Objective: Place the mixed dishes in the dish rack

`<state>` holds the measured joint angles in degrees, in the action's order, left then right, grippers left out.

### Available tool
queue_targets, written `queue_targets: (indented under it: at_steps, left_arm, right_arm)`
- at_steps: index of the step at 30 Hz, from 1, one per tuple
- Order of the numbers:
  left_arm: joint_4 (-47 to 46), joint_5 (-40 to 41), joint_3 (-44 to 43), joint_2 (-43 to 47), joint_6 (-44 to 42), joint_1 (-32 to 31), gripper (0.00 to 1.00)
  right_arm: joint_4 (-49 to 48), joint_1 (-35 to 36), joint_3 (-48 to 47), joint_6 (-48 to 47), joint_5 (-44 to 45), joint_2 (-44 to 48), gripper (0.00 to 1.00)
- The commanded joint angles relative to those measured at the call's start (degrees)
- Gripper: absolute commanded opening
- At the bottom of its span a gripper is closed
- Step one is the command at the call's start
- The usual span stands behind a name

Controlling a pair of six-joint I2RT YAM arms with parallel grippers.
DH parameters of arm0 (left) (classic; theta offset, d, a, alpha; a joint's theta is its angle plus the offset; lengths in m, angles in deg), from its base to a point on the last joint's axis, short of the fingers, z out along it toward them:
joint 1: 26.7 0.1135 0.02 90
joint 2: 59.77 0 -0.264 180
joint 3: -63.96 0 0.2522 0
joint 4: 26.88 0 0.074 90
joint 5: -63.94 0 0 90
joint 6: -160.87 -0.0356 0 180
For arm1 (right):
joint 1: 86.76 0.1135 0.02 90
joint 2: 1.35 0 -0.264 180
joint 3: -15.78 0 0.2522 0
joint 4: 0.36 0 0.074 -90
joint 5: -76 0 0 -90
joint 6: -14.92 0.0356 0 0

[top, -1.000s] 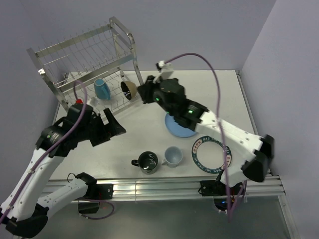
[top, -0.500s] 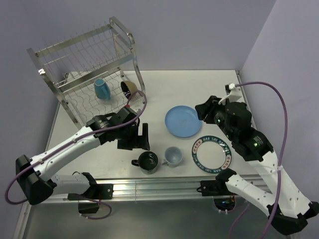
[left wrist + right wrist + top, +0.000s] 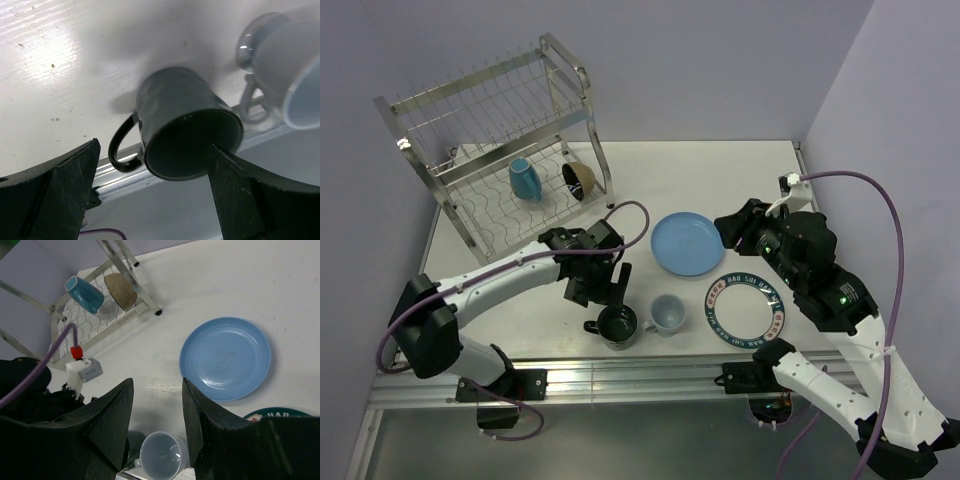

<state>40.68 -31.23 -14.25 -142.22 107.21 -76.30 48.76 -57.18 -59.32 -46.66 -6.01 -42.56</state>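
The dark mug [image 3: 617, 325] stands upright near the table's front edge, and in the left wrist view [image 3: 185, 125] its rim sits between my fingers. My left gripper [image 3: 608, 297] is open just above it, not touching. The pale cup [image 3: 667, 313] stands right beside the mug. The light-blue plate [image 3: 687, 243] and the white plate with lettered rim [image 3: 746, 308] lie flat on the table. My right gripper [image 3: 728, 227] is open and empty, above the blue plate's right edge. The blue mug [image 3: 525, 178] and black-and-tan bowl [image 3: 579, 181] rest on the dish rack's [image 3: 565, 53] lower shelf.
The rack stands at the back left, its upper tier empty. The right wrist view shows the plate [image 3: 225, 357], the pale cup [image 3: 162, 456] and the rack's leg [image 3: 132, 282]. A metal rail runs along the front edge [image 3: 650, 375]. Walls stand close behind and to the right.
My left gripper swung from beside the rack across to the dark mug. My right arm drew back from the rack to the right of the blue plate.
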Motion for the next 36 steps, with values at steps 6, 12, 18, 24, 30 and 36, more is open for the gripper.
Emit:
queue_targets:
  at_steps: [6, 12, 18, 24, 30, 36]
  left_arm:
    - [-3.44, -2.65, 2.83, -5.78, -3.46, -0.58, 0.88]
    - [-5.98, -4.4, 3.36, -7.54, -3.99, -0.58, 0.73]
    - [-7.57, -6.43, 3.8, -9.21, -3.82, -0.58, 0.34]
    - [-3.98, -2.4, 3.02, -5.71, -2.15, 0.21, 0.0]
    - [7.25, 4.73, -5.4, 3.51, 0.66, 4.51, 0.0]
    - [8.97, -3.41, -22.27, 10.46, 1.01, 14.17, 0.0]
  right_arm:
    - [-0.02, -1.63, -3.26, -2.76, -1.4, -2.2, 0.51]
    - [-0.29, -2.34, -3.79, -3.81, -1.66, -3.52, 0.51]
    - [-1.07, -2.95, -3.35, -4.34, -2.1, -4.14, 0.51]
    - [-1.6, -3.3, -3.35, -4.78, -2.88, -5.19, 0.51]
    - [-2.39, -3.39, -4.83, -4.52, -7.19, -8.09, 0.5]
    - [-4.32, -3.39, -8.61, -5.92, -21.06, -12.66, 0.5]
